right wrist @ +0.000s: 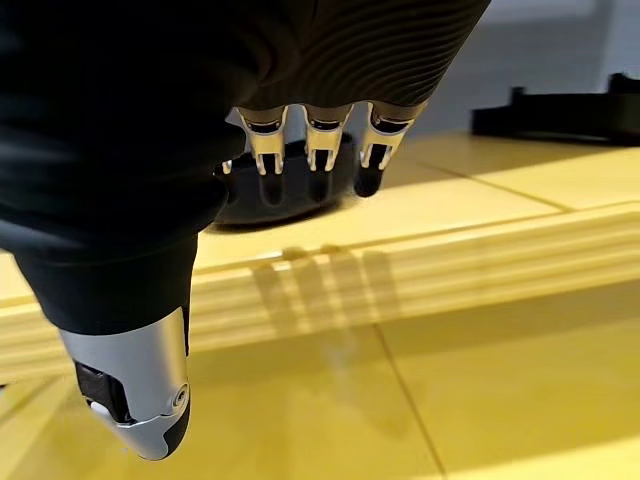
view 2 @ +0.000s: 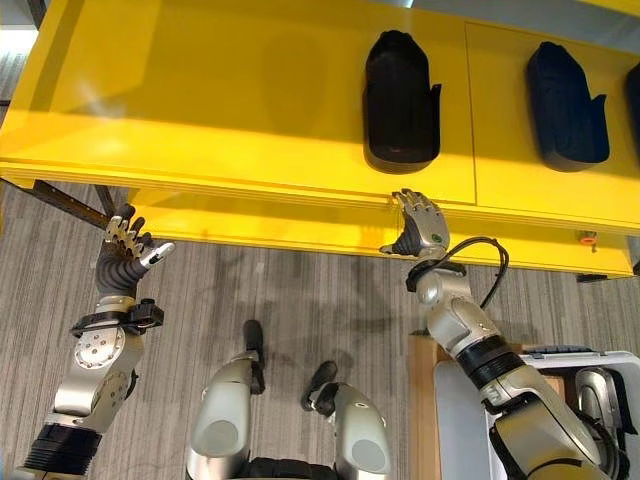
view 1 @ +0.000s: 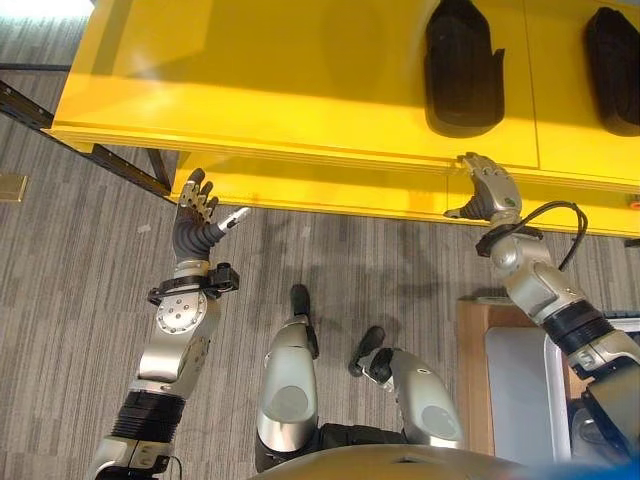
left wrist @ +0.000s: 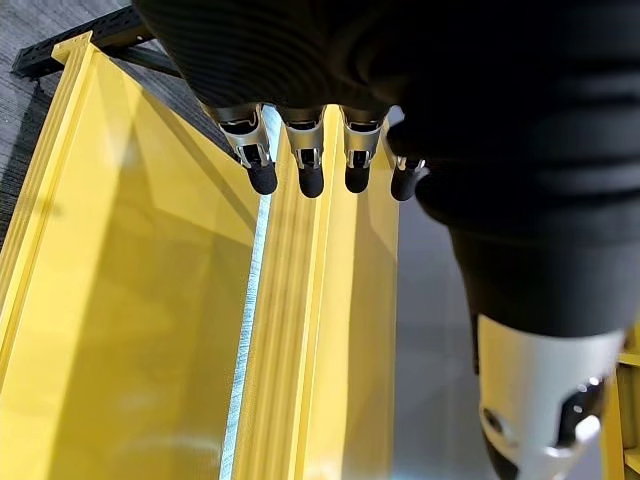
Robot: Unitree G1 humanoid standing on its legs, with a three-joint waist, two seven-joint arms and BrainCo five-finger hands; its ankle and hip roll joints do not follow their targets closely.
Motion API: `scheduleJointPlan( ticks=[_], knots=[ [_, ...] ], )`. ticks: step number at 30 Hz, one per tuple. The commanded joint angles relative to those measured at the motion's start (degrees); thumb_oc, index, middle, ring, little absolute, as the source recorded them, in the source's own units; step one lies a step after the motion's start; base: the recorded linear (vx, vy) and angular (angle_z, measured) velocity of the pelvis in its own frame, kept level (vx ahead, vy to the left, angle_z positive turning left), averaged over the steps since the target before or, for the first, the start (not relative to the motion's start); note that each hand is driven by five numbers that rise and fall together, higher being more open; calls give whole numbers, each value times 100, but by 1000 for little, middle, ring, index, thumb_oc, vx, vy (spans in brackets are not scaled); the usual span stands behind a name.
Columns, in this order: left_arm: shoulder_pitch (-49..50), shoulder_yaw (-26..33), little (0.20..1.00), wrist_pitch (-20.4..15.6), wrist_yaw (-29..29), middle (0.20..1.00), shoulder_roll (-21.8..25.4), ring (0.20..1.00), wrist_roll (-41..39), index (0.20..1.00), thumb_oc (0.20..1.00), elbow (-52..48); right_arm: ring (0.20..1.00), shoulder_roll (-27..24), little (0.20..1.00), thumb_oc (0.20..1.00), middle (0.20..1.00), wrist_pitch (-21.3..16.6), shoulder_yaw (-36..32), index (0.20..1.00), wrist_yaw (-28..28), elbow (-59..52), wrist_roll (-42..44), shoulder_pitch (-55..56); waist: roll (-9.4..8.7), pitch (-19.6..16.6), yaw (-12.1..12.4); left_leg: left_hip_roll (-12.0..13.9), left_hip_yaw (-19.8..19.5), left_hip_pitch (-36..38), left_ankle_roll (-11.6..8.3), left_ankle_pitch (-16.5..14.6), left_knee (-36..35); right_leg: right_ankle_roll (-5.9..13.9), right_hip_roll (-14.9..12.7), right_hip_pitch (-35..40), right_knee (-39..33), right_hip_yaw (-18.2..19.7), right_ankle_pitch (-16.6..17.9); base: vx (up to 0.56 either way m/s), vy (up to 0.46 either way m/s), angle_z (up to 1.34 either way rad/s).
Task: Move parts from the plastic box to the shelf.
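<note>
Black part (view 2: 400,100) is seen laid on yellow shelf (view 2: 250,110), long axis 12–6, at 12 o'clock from right hand (view 2: 418,228); fingers relaxed, empty. Left hand (view 1: 195,215) is held open, farther off.

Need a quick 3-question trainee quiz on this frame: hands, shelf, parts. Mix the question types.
1. True or false: the right hand is holding a black part.
2. Multiple choice: where do the black parts lie? A) on the floor B) on the top yellow shelf C) in the left hand
3. Fill in: both hands have their fingers ____.

Key
1. False. The right hand is empty, its fingers straight at the front edge of the top shelf, just below one part.
2. B. Black parts rest on the top shelf.
3. Open. The left hand is raised by the shelf's left end, holding nothing.
</note>
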Motion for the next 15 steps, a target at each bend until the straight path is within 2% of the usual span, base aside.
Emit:
scheduleJointPlan(
  ticks=[1, 8, 15],
  knots=[
    [200, -278, 1000, -263, 32, 1000, 48, 1000, 166, 1000, 1000, -306, 1000, -164, 1000, 1000, 1000, 160, -69, 1000, -48, 6, 144, -397, 159, -365, 67, 303, 93, 283, -489, -376, -40, 407, -182, -215, 508, 118, -108, 32, 4, 2],
    [24, -434, 1000, -195, 2, 1000, 30, 1000, 145, 1000, 1000, -238, 1000, -98, 1000, 1000, 1000, 380, 129, 1000, -184, 727, 156, -1067, 283, -245, 203, 268, 41, 122, -484, -377, 52, 373, -275, -442, 851, 17, -209, 9, 5, 3],
    [-132, -530, 1000, -216, -73, 1000, 64, 1000, 73, 1000, 1000, -163, 1000, -102, 1000, 1000, 1000, 500, 275, 1000, -79, 1346, 163, -1662, 362, -129, 335, 185, -26, -110, -465, -381, 152, 349, -339, -676, 1154, -64, -312, -18, 4, 8]
  ],
)
